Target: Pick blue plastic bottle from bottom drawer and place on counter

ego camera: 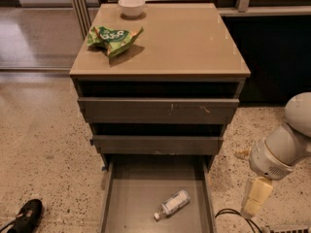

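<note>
The blue plastic bottle, clear with a white cap and a pale label, lies on its side on the floor of the open bottom drawer, toward its front right, cap pointing front-left. The tan counter tops the cabinet above. My gripper hangs from the white arm to the right of the drawer, outside its right wall, pointing down near floor level. It holds nothing and is well apart from the bottle.
A green snack bag and a white bowl sit on the counter's left and back. Two upper drawers stand slightly open. A black shoe lies front left; a black cable runs under my gripper.
</note>
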`<state>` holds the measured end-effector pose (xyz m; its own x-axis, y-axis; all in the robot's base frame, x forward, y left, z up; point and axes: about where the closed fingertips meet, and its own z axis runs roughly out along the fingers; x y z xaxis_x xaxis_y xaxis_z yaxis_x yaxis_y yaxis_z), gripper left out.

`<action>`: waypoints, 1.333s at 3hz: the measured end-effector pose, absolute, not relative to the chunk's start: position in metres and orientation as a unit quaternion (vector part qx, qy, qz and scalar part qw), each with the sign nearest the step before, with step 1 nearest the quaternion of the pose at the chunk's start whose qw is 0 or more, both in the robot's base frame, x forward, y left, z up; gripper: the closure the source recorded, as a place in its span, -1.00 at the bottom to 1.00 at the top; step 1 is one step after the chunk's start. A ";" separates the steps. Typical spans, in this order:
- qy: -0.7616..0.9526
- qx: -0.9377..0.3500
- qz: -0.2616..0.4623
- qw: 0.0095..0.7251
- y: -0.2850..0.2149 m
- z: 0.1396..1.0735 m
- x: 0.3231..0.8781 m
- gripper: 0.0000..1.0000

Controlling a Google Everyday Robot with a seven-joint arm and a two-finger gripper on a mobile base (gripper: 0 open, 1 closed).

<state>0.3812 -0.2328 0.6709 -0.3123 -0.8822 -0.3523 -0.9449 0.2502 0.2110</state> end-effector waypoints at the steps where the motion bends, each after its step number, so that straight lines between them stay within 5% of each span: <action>1: 0.786 -0.575 0.199 0.109 -0.219 0.640 0.406 -1.00; 4: 0.770 -0.573 0.238 0.149 -0.184 0.577 0.433 -1.00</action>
